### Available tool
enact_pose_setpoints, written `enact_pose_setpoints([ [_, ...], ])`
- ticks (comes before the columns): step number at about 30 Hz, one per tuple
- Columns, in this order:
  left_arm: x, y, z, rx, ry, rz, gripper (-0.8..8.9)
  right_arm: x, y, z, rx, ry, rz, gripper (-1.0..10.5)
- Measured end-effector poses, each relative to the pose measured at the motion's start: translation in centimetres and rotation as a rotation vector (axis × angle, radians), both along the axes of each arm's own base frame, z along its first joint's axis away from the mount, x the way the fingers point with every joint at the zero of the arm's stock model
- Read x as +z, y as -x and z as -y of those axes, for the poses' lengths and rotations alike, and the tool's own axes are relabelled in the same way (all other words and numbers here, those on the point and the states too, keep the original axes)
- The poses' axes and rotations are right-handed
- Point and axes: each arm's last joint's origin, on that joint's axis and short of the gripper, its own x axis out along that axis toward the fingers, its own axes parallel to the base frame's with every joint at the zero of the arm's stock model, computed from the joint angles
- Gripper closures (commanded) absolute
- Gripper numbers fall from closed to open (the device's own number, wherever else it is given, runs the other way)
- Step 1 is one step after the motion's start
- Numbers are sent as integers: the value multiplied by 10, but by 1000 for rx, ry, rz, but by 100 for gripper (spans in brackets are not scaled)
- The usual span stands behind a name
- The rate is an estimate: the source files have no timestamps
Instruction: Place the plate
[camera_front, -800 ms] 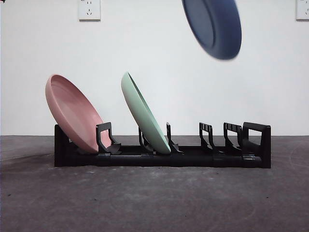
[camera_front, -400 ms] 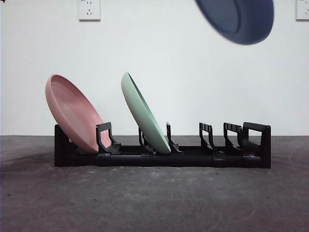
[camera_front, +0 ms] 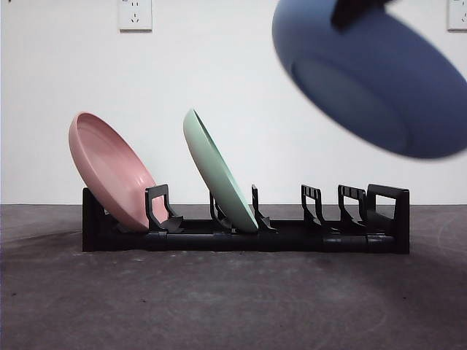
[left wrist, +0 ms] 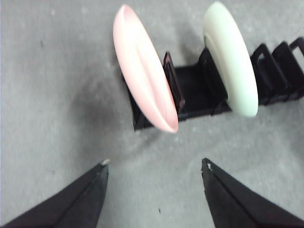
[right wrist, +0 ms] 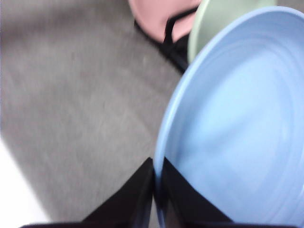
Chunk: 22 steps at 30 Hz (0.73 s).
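A: Blue, glossy and rigid is how the plate [camera_front: 368, 80] reads from the front: in the air, tilted, above the right end of the rack [camera_front: 244, 235], with a dark bit of gripper showing at its top edge. Below, the pink plate [camera_front: 109, 169] leans in the left slot and the green plate [camera_front: 217, 172] in the next but one; the slots to the right hold nothing

B: How would it handle?

A: I judge it stiff, fairly light, smooth enough to slip and likely to chip if dropped, so the rim is the only sensible hold, pinched firmly

B: And the left wrist view?

A: The left gripper [left wrist: 154, 171] hangs with jaws spread wide, holding nothing, over the table [left wrist: 57, 85] near the rack's [left wrist: 199, 92] pink [left wrist: 145, 92] end; the green one [left wrist: 231, 59] stands just beyond

B: Right wrist view?

A: The right gripper [right wrist: 156, 183] has its jaws clamped on the blue plate's [right wrist: 237, 128] rim, one jaw on each face. The plate rises away from the jaws, its hollow face towards the camera, with the pink [right wrist: 161, 16] and green [right wrist: 213, 21] plates and table [right wrist: 71, 95] beyond it
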Motion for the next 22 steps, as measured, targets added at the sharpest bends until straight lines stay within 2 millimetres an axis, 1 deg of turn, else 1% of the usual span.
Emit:
enact_pose_setpoints([
  [1, 1, -1, 0, 0, 2, 13, 501, -9, 5, -3, 17, 31, 1, 933],
  [4, 2, -1, 0, 6, 10, 21, 501, -24, 16, -14, 62, 90, -4, 933],
  [9, 2, -2, 0, 12, 17, 24, 501, -42, 25, -38, 118, 178, -2, 933],
  [17, 3, -2, 0, 14, 19, 25, 501, -77, 18, -74, 182, 313, 6, 933],
  [22, 3, -2, 0, 14, 20, 25, 501, -91, 15, -89, 238, 355, 41, 933],
])
